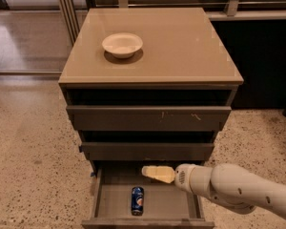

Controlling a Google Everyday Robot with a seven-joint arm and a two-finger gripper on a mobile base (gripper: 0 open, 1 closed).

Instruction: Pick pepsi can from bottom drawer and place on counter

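Item: pepsi can [137,200], lying on the floor of the open bottom drawer [174,203], left of centre.
Item: gripper [150,171], over the drawer's back, beyond the can, apart from it; I cannot tell whether the claw is open or closed.
Item: middle drawer [148,150], its front just above the gripper.
Item: white bowl [122,44], on the counter [186,46].

Dark blue pepsi can [137,200] in open bottom drawer [181,205], gripper [147,171] just above, apart.

end effector [147,171] above shadowed bottom drawer [113,202]
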